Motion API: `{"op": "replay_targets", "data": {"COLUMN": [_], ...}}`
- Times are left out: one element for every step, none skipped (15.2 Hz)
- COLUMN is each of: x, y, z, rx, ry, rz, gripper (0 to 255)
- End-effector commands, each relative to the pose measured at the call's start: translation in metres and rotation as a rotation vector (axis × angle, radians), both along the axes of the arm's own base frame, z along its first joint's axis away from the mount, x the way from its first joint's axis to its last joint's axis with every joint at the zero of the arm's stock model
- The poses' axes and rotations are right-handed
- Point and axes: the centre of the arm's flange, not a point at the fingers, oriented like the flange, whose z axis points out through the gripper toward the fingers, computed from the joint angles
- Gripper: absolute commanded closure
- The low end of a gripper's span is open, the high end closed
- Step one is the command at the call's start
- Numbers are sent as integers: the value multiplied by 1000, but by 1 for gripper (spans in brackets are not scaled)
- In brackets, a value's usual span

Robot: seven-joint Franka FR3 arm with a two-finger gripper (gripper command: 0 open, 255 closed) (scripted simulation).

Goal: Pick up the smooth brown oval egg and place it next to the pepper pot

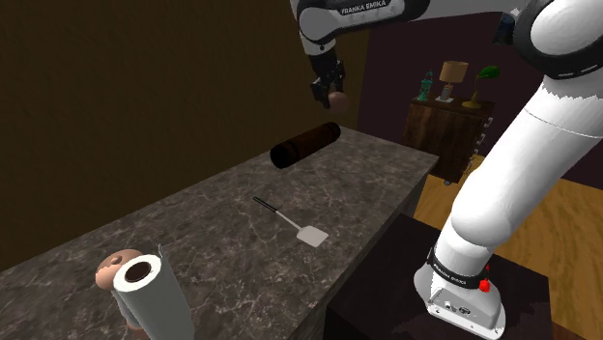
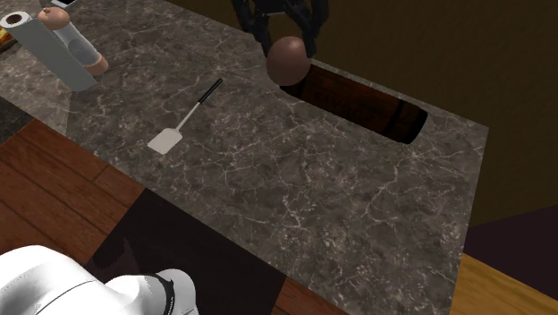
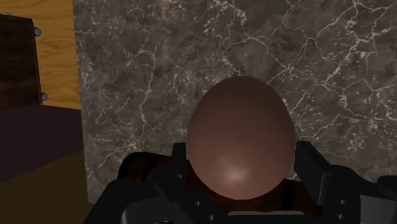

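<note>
A smooth brown egg (image 3: 242,137) sits clasped between my two black fingers, with the marbled counter (image 3: 159,76) well below it. In the shoulder view my gripper (image 1: 333,95) is shut on the egg (image 1: 339,98) and hangs in the air above the counter's far end. A dark brown cylinder lies on its side just below and towards that view's left of the egg. In the second exterior view the egg (image 2: 289,59) hangs under the gripper (image 2: 288,43), over one end of the lying cylinder.
A spatula (image 1: 293,223) with a white blade lies mid-counter. A paper towel roll (image 1: 152,294) and the pinkish pepper pot stand at the near end. Beyond the counter's far edge a wooden cabinet (image 1: 443,130) carries a lamp, a bottle and a plant.
</note>
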Motion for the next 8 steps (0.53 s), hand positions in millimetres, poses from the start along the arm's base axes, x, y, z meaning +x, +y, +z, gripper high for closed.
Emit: {"op": "replay_targets", "data": {"x": [-6, -10, -13, -16, -19, -22, -25, -28], "y": [27, 40, 53, 66, 79, 92, 104, 117], "z": [-1, -1, -1, -1, -1, -1, -1, -1], "rx": [-1, -1, -1, -1, -1, -1, -1, -1], "ry": [0, 0, 0, 0, 0, 0, 0, 0], "rz": [-2, -2, -2, -2, -2, -2, -2, -2], "gripper": [255, 255, 255, 255, 255, 255, 255, 255]}}
